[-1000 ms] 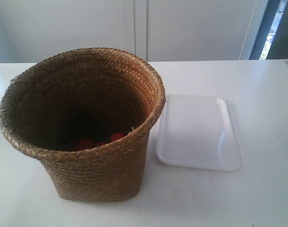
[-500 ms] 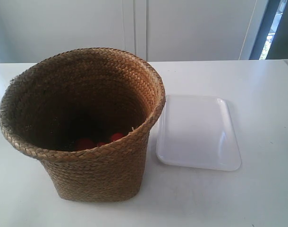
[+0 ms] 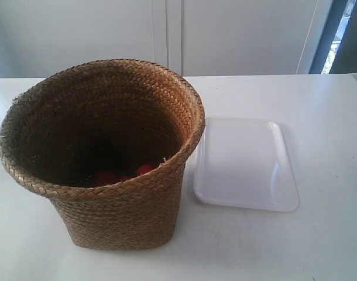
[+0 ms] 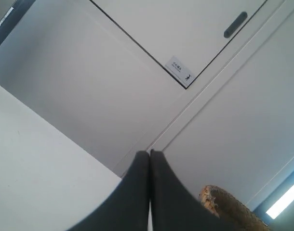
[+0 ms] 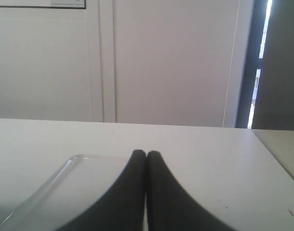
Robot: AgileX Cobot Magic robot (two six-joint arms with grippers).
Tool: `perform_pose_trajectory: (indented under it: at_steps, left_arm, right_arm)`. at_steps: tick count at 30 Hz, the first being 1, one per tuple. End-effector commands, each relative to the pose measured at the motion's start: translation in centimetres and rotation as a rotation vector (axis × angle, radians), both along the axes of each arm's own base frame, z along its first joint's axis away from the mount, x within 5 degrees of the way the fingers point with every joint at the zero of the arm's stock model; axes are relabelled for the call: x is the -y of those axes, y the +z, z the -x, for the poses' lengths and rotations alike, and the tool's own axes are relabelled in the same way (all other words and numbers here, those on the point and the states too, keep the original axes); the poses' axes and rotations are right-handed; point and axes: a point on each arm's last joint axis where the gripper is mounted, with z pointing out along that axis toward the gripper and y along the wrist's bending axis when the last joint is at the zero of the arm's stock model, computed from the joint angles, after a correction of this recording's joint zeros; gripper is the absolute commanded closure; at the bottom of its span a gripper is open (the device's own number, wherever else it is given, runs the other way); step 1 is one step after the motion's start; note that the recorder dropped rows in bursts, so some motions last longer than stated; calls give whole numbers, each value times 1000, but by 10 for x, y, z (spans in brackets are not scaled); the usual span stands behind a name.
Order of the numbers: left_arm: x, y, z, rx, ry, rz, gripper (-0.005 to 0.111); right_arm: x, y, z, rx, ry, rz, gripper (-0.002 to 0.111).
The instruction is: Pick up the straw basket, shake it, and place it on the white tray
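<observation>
The brown woven straw basket (image 3: 105,155) stands upright on the white table, left of centre in the exterior view, with small red things (image 3: 123,174) lying on its dark bottom. Just beside it to the right lies the flat white tray (image 3: 246,164), nothing on it. Neither arm shows in the exterior view. My left gripper (image 4: 150,153) is shut with nothing held; a bit of the basket's rim (image 4: 233,209) shows beside it. My right gripper (image 5: 146,154) is also shut on nothing, and it is held low over the table, with the tray off to its left.
The white table (image 3: 319,105) runs back to white cabinet doors (image 3: 167,35). A dark window frame (image 3: 330,29) stands at the back right. In the right wrist view the table's edge (image 5: 277,154) falls off to one side.
</observation>
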Motion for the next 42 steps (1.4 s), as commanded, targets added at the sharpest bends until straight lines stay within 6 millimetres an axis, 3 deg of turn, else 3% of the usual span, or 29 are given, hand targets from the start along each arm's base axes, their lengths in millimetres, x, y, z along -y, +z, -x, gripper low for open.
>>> perform_pose_trajectory:
  at_steps: [1, 12, 16, 20, 28, 33, 36, 40, 42]
  left_arm:
    - [-1, 1, 1, 33, 5, 23, 107]
    - [0, -1, 0, 10, -5, 17, 107]
    - [1, -5, -1, -38, -18, -2, 107]
    - [6, -14, -3, -121, -109, 225, 107]
    - [6, -12, -2, -113, -72, 42, 107]
    - [12, -26, -3, -259, -155, 216, 107]
    - [9, -22, -3, -220, -117, 85, 107]
    - [11, 12, 2, -198, -109, -74, 107]
    - [11, 34, 2, -210, -104, -160, 107]
  right_arm:
    - [0, -2, 0, 0, 1, -6, 108]
    - [0, -1, 0, 13, 1, -17, 108]
    - [1, 6, 1, 100, 34, -458, 108]
    - [3, 15, 3, 217, 65, -627, 108]
    - [4, 21, 4, 293, 151, -1021, 108]
    - [4, 24, 6, 330, 162, -998, 108]
    - [4, 26, 5, 319, 149, -917, 108]
    - [2, 57, 8, 318, 111, -669, 108]
    - [2, 83, 9, 305, 87, -517, 108]
